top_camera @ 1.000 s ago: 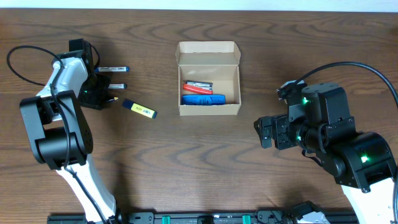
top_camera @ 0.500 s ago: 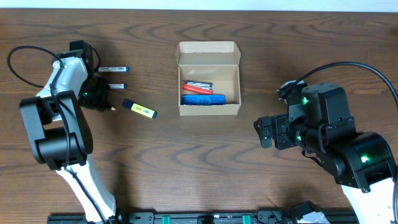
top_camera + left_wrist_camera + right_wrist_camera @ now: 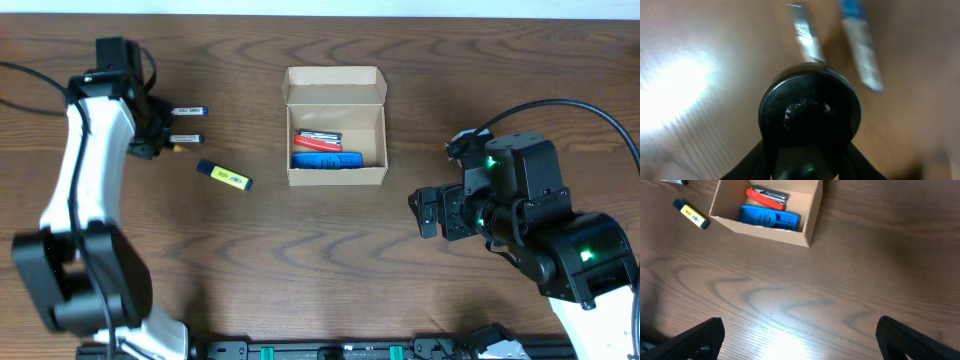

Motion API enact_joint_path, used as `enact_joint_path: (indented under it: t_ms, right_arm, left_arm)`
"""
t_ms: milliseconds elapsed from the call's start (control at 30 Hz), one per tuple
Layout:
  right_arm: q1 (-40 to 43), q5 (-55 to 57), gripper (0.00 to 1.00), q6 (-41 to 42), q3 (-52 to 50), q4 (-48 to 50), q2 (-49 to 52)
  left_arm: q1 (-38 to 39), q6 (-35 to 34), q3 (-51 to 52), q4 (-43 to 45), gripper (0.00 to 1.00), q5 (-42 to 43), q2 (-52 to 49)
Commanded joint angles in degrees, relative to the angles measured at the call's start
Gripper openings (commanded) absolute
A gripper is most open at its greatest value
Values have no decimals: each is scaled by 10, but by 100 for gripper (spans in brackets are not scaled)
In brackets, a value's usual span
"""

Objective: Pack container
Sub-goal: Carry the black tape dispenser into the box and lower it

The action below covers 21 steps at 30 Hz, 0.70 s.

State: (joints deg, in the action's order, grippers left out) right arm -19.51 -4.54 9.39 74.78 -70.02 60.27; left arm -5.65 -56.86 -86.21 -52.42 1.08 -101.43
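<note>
Far left: left fingers point(image 3: 153, 137) clenched on yellow-tipped pen point(image 3: 187, 138), lifted. Picking-up step, seemingly; next needs carry to open tan cardboard box point(image 3: 335, 90) near centre of bench point(image 3: 320, 280). Far right: right fingers point(image 3: 421, 213) released, empty.

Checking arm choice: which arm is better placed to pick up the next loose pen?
Left. The left tool sits beside the two pens, near the yellow highlighter; the right tool is beyond the container.

container point(image 3: 335, 88): tan-brown | highlighter point(image 3: 223, 175): yellow, blue ends | table point(image 3: 300, 260): dark-brown woodgrain
</note>
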Motion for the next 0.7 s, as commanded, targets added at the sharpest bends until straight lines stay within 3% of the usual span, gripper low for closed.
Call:
enact_joint_path:
  t_ms: [0,167,467,667]
  right_arm:
    - [3,0,99,-7,-1,-1,0]
    - [3,0,99,-7,-1,-1,0]
    - [3,0,99,-7,-1,-1,0]
    - [3,0,99,-7,-1,-1,0]
  left_arm:
    - [56,60,-1,9,6,-6,41]
    - [158,42,-3,45,6,30,51]
    - [328,-162,-3,151,6,-7,21]
    - [390,-311,-3,156,6,-56,4]
